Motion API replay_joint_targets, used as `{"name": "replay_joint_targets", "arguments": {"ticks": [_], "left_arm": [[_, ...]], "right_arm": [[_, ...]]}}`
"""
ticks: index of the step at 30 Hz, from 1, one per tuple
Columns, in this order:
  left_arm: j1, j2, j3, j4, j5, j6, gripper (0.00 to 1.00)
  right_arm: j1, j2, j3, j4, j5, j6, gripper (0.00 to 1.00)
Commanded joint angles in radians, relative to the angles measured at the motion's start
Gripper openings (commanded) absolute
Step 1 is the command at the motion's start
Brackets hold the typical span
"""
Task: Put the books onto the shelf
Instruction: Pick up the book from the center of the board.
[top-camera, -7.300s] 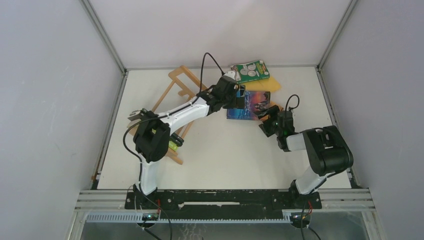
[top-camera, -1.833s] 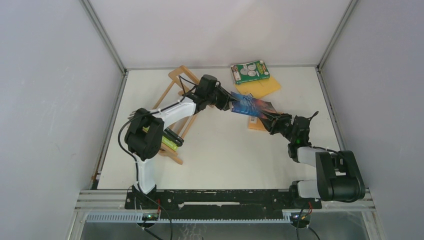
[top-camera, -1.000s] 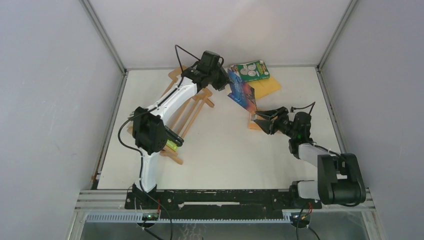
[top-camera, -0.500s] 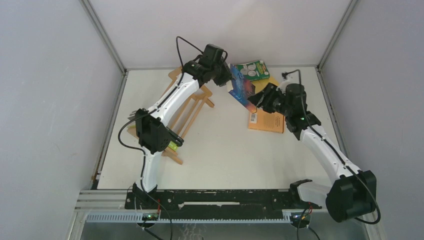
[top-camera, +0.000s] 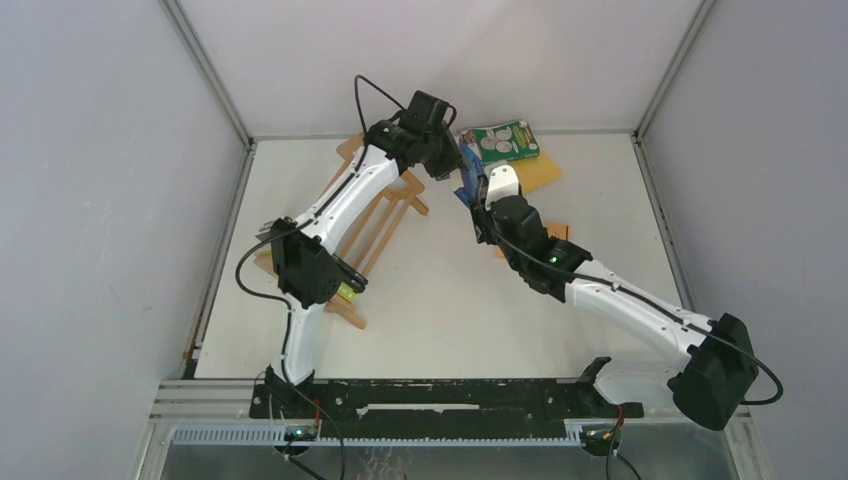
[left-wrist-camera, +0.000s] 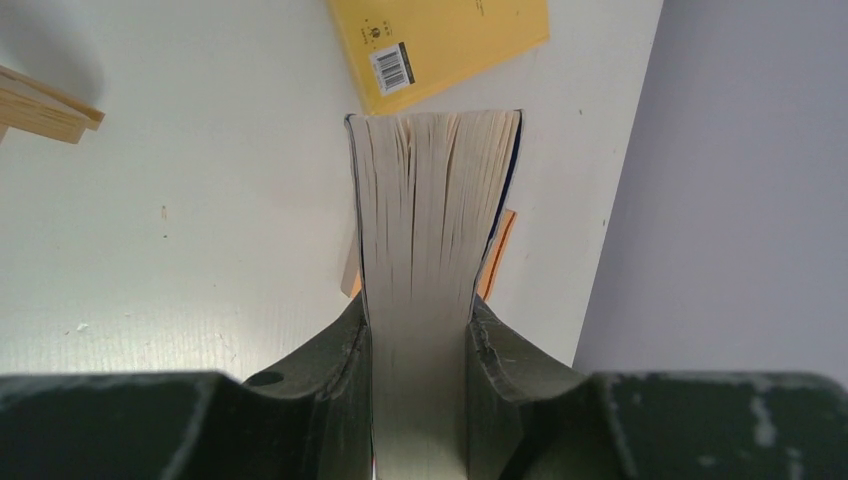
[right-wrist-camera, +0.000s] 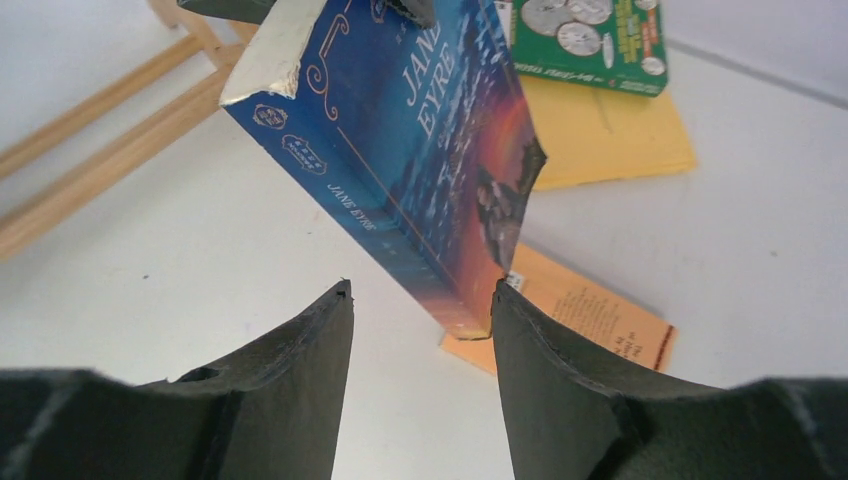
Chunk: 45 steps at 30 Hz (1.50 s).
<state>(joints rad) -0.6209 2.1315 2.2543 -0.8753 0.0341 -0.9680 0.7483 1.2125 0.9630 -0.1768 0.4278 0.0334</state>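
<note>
Blue book (right-wrist-camera: 400, 170) aloft in the outstretched left gripper's (left-wrist-camera: 418, 320) pinch, right gripper (right-wrist-camera: 420, 300) spread wide at its lower corner.

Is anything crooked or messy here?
Yes. The shelf sits slanted across the left side of the table, not square to its edges. The left tool holds the blue book tilted in the air. At the back, the green book lies crooked, overlapping the yellow book.
</note>
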Motion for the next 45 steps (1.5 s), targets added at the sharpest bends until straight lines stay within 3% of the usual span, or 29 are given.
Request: {"name": "replay_joint_targets", "arguments": {"ticks": [1,12,18,35,39,45], "left_arm": [[-0.007,-0.093,0.099,0.111,0.068,-0.031,0.0],[-0.002,-0.092,0.111,0.109,0.092,-0.052,0.0],[0.003,-0.079,0.132,0.112,0.106,-0.066,0.0],[0.028,-0.08,0.133,0.132,0.172,-0.09,0.0],[0.031,-0.077,0.129,0.133,0.183,-0.087,0.0],[0.043,-0.086,0.093,0.162,0.205,-0.095,0.0]], "right_arm": [[0.049,0.01,0.008,0.086,0.19,-0.147,0.6],[0.084,0.039,0.008,0.098,0.189,-0.179,0.65],[0.078,0.064,0.008,0.098,0.174,-0.19,0.78],[-0.01,0.208,0.022,0.27,0.208,-0.275,0.76],[-0.04,0.236,0.03,0.297,0.209,-0.278,0.69],[-0.05,0.262,0.046,0.307,0.184,-0.286,0.41]]}}
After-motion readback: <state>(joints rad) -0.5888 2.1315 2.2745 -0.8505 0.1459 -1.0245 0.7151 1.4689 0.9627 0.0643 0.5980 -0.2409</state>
